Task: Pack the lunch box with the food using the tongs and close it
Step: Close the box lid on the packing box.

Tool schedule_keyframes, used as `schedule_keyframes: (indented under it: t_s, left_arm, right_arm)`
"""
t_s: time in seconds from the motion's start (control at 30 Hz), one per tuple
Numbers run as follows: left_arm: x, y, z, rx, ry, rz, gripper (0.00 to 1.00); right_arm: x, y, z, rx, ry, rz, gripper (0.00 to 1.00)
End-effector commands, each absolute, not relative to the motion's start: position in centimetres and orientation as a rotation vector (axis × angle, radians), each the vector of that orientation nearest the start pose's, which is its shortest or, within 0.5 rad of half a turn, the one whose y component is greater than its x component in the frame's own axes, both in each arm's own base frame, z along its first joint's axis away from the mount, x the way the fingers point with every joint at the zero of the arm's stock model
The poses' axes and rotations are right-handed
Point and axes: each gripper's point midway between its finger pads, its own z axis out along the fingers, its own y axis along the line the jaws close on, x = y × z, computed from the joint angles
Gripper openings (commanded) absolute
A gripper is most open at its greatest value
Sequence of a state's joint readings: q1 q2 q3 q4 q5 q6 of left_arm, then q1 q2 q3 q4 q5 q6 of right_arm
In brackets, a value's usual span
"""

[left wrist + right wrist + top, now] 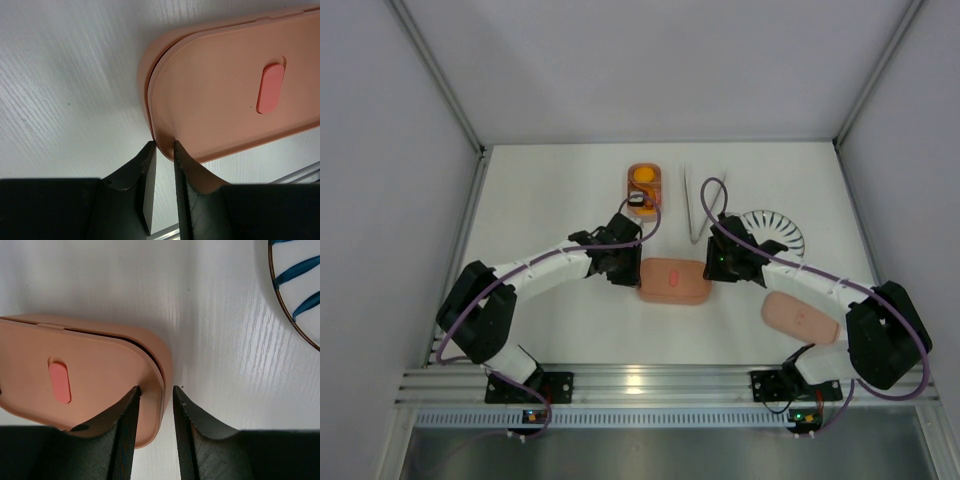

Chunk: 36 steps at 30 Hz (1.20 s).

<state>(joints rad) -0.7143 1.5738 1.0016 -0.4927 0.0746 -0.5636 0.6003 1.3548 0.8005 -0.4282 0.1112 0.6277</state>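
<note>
Far tray (630, 186) holds orange piece (643, 178), perhaps sushi roll (638, 201); near box (674, 281) lidded.

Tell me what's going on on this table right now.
Both arms are at the lidded lunch box mid-table. The left gripper has its narrowly parted tips at one end. The right gripper straddles the other end's rim, though a firm clamp can't be confirmed. Behind them a tray with food sits uncovered, the tongs lie unheld on the table, and a spare pink lid rests near the right arm.
</note>
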Motion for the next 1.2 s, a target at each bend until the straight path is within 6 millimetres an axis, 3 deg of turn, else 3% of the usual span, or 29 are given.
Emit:
schedule_keyframes:
  t_s: [0.0,0.4,0.67,1.17]
  left_arm:
    - [23.9,-25.5,6.2,0.271,2.745,-0.484,0.25]
    - [23.8,-25.4,6.1,0.275,2.749,-0.478,0.26]
    - [23.3,-25.2,4.5,0.285,2.787,-0.464,0.26]
    - [22.2,-24.6,1.7,0.278,2.852,-0.44,0.26]
  right_arm:
    - [25.7,18.4,7.3,0.046,2.569,0.318,0.33]
    - [25.1,18.2,3.6,0.045,2.642,0.274,0.32]
    - [25.2,17.4,4.2,0.048,2.629,0.226,0.33]
    - [24.6,17.2,3.0,0.042,2.657,0.216,0.33]
